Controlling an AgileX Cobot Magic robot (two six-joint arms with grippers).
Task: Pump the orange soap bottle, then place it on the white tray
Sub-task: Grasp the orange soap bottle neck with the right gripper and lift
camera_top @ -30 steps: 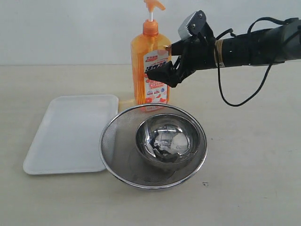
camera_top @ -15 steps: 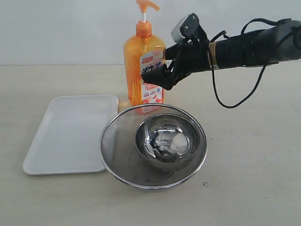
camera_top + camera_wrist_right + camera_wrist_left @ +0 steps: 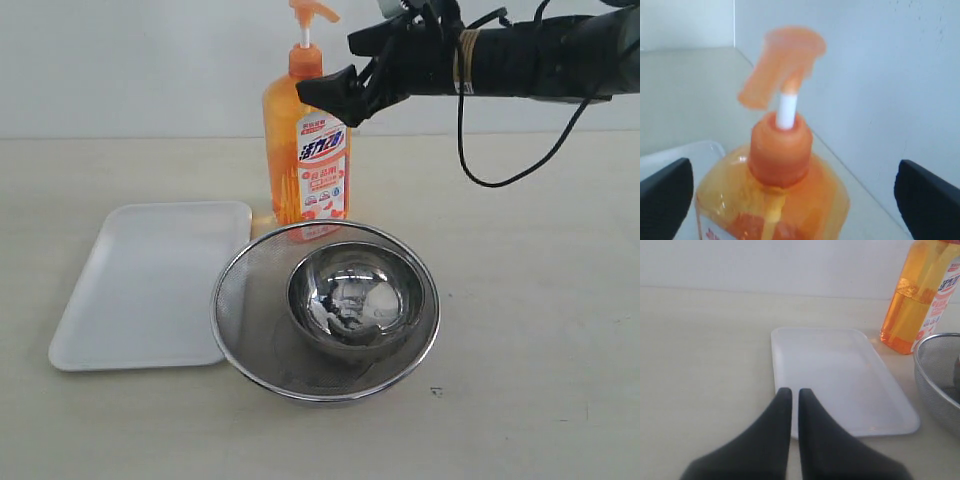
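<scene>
The clear orange soap bottle [image 3: 308,160] is standing upright on the bench [image 3: 530,330], just beside the flat white tray's [image 3: 150,290] corner and behind the round steel mesh sieve [image 3: 240,310], which is cradling a shiny steel bowl [image 3: 355,295]. The right end effector [image 3: 330,68] is hanging spread wide about the bottle's neck, gripping nothing. The left end effector [image 3: 792,392] is sitting pinched together short of the tray's near edge.

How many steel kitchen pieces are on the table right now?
2. A mesh sieve sits in front of the soap bottle, beside the tray; a bowl rests inside that sieve. No others show in these views.
</scene>
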